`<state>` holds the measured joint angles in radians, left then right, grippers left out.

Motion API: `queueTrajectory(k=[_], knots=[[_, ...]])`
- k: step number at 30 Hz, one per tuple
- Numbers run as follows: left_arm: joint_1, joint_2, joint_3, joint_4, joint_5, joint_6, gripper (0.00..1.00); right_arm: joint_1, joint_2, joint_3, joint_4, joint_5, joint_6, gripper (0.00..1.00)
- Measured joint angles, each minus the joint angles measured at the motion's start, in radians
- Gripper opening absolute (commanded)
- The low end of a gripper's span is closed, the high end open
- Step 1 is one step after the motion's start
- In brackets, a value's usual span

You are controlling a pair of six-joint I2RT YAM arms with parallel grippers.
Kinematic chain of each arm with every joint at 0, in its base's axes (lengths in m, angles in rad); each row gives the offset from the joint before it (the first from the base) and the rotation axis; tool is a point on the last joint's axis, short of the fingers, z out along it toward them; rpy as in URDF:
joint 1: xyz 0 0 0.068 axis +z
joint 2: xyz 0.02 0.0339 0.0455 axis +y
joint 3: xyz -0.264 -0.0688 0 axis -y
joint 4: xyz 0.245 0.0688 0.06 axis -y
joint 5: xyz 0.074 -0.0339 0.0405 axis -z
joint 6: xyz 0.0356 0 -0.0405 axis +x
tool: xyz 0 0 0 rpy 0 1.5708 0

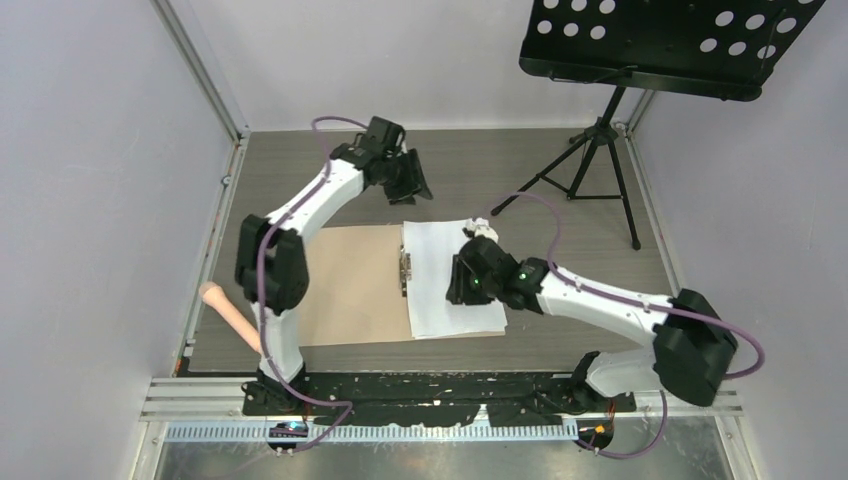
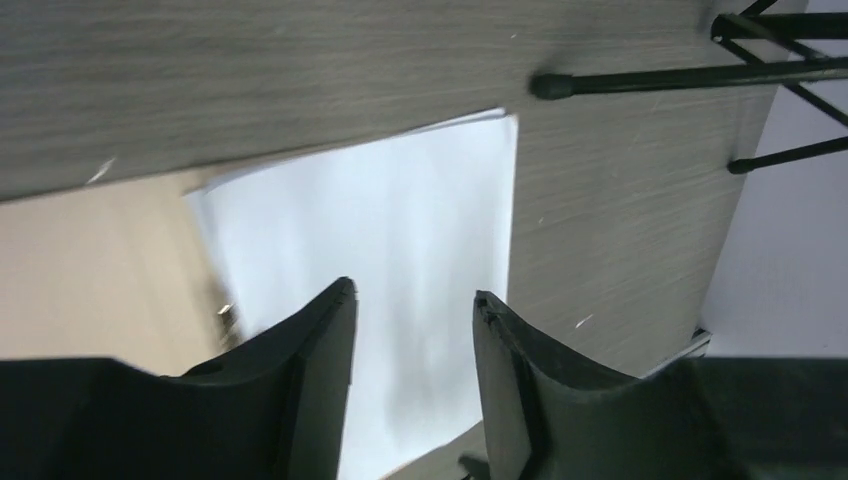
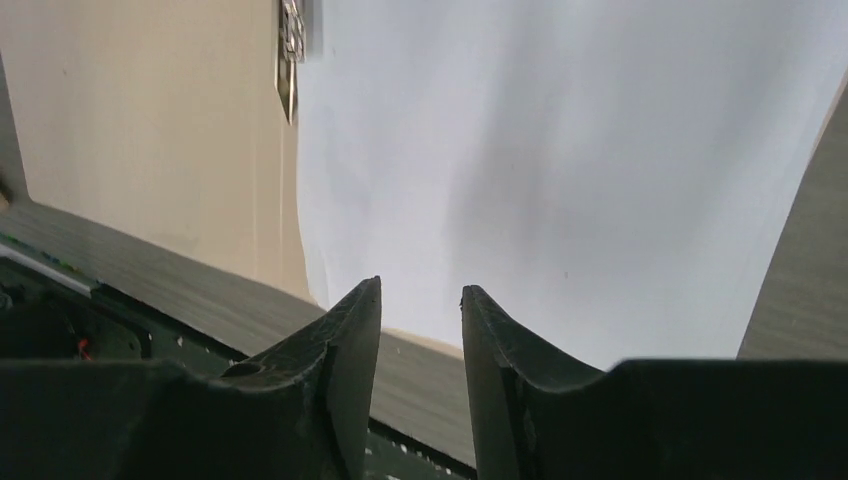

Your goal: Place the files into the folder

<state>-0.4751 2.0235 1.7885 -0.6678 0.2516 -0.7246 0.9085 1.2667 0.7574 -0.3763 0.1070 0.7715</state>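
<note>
- Right tool (image 3: 420, 290), over the folder's (image 1: 350, 285) near right part: jaws partway apart with nothing between them, hanging just above the files (image 1: 432, 255). If I lower it carelessly, I reckon a finger could drag the top sheet off the stack.
- The files lie on the folder's right leaf, beside the metal clasp (image 1: 404, 270) at its crease, slightly askew. Their far corner seems to overhang the folder's far edge, so closing the left leaf could crease it.
- Left tool (image 2: 412, 290), just beyond the folder's far edge: released and empty, above the surface (image 1: 480, 165).
</note>
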Motion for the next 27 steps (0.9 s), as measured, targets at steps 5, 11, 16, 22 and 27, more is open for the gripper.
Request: queueTrajectory(k=[5,11,16,22,27], knots=[[0.074,-0.23,-0.229,0.004,-0.039,0.041,0.36,-0.093,0.214,0.211,0.024,-0.056,-0.087,0.39],[0.128,-0.386,-0.505,0.005,-0.069,0.069,0.23,-0.168,0.471,0.493,0.072,-0.124,-0.16,0.36],[0.135,-0.412,-0.597,0.003,-0.067,0.081,0.18,-0.197,0.649,0.677,0.081,-0.148,-0.183,0.31],[0.153,-0.413,-0.599,0.006,-0.064,0.089,0.17,-0.198,0.77,0.754,0.074,-0.159,-0.187,0.29],[0.156,-0.413,-0.599,0.006,-0.051,0.104,0.17,-0.198,0.842,0.8,0.052,-0.158,-0.189,0.25]])
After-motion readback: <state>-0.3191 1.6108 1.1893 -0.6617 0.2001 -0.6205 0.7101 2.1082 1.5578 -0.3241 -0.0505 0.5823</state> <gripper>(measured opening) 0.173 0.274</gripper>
